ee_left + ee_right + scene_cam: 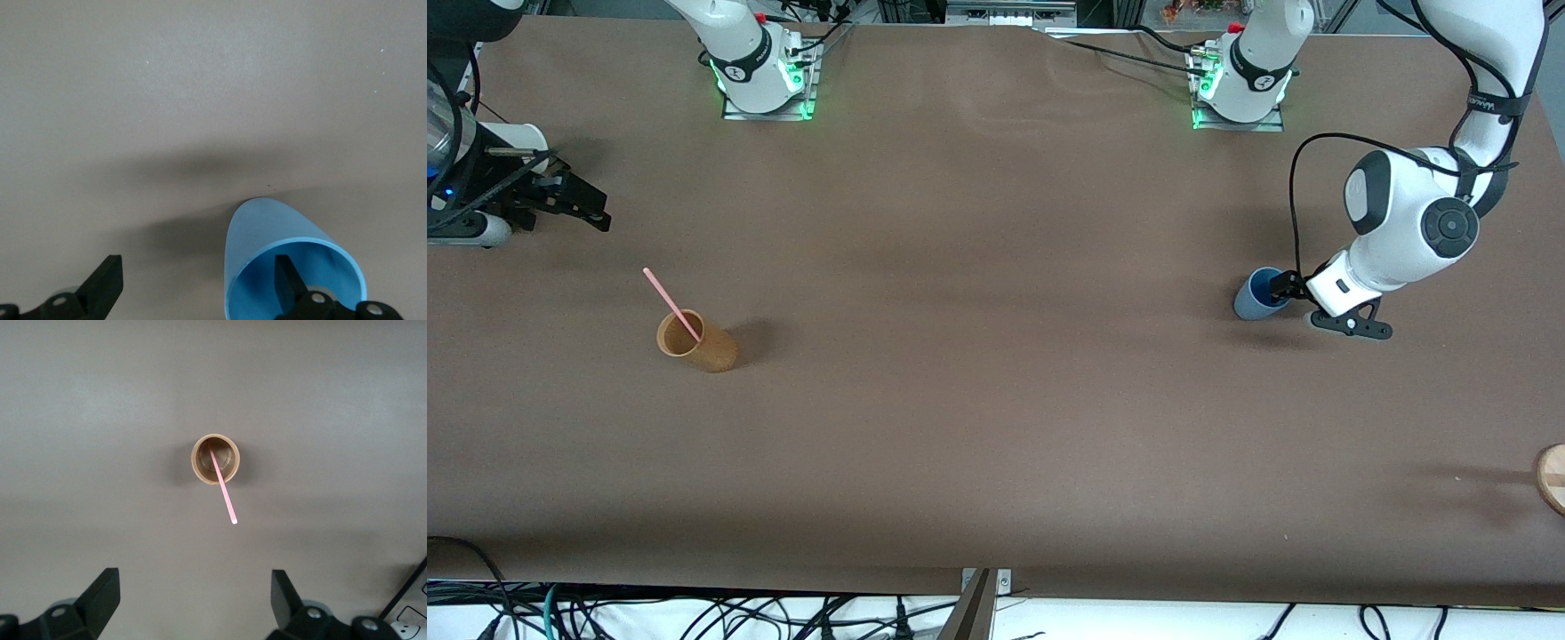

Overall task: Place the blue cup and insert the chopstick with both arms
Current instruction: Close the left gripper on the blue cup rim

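Note:
The blue cup [1256, 296] stands upright on the table toward the left arm's end. My left gripper [1288, 293] is low at its rim and open. In the left wrist view one finger [288, 277] reaches inside the blue cup [267, 233], and the other finger [107, 280] stands well clear of it over bare table; the left gripper [199, 275] grips nothing. The pink chopstick [671, 304] leans in a tan cup [698, 341] toward the right arm's end. My right gripper [591, 209] hovers open and empty over the table near that tan cup [215, 459], with the chopstick [222, 487] sticking out of it.
A round wooden piece [1552, 476] pokes in at the table edge at the left arm's end. The arm bases [763, 71] stand along the table's top edge.

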{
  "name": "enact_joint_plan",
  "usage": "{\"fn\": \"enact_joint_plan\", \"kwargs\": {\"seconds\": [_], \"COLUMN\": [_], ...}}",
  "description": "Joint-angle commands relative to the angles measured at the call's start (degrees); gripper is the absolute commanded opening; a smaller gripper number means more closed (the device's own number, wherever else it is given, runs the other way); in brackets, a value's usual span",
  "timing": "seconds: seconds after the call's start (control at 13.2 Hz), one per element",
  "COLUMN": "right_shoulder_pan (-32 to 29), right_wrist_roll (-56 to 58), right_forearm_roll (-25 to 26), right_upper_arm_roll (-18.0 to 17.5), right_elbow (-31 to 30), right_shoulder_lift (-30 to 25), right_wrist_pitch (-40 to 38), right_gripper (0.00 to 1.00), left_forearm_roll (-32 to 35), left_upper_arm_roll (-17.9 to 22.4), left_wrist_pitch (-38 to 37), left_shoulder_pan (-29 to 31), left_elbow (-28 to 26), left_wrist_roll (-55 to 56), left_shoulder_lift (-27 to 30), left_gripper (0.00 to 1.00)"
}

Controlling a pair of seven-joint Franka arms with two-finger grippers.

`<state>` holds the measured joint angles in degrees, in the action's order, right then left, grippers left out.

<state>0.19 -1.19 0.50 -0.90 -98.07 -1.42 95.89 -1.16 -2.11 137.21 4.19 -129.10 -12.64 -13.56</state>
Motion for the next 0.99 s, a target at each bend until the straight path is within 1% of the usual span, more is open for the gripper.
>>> {"fn": "enact_joint_plan", "kwargs": {"seconds": [0.0,0.08,0.15,0.3,0.38,0.46,0.53,0.76,0.91], "right_shoulder_pan": [-0.3,-0.3,-0.3,-0.3,-0.3,-0.3,-0.3,-0.3,-0.3], "right_wrist_roll": [0.9,0.9,0.9,0.9,0.9,0.9,0.9,0.9,0.9], "right_forearm_roll": [0.6,0.6,0.6,0.6,0.6,0.6,0.5,0.5,0.5], "right_upper_arm_roll": [-0.2,-0.2,-0.2,-0.2,-0.2,-0.2,-0.2,-0.2,-0.2], "right_elbow": [0.5,0.5,0.5,0.5,0.5,0.5,0.5,0.5,0.5], "right_shoulder_lift": [-0.2,-0.2,-0.2,-0.2,-0.1,-0.2,-0.2,-0.2,-0.2], "right_wrist_pitch": [-0.4,-0.4,-0.4,-0.4,-0.4,-0.4,-0.4,-0.5,-0.5], "right_gripper": [1.00,1.00,1.00,1.00,1.00,1.00,1.00,1.00,1.00], "left_forearm_roll": [0.8,0.7,0.7,0.7,0.7,0.7,0.5,0.3,0.0], "left_upper_arm_roll": [0.1,0.0,0.0,0.0,0.0,0.0,0.0,-0.1,-0.3], "left_wrist_pitch": [0.9,0.9,0.9,0.0,-0.1,-0.5,-0.9,-2.3,-8.4], "left_shoulder_pan": [-0.1,-0.1,-0.2,-0.2,-0.3,-0.3,-0.4,-0.4,-0.9], "left_elbow": [-0.4,-0.5,-0.5,-0.4,-0.4,-0.4,-0.2,0.5,3.8], "left_wrist_roll": [0.2,0.3,1.7,5.2,6.5,7.0,7.2,7.2,7.4], "left_shoulder_lift": [-0.2,-0.3,-0.3,-0.2,-0.2,-0.2,-0.1,0.5,2.0], "left_gripper": [0.96,0.82,0.64,0.24,0.08,0.02,0.00,0.00,0.00]}}
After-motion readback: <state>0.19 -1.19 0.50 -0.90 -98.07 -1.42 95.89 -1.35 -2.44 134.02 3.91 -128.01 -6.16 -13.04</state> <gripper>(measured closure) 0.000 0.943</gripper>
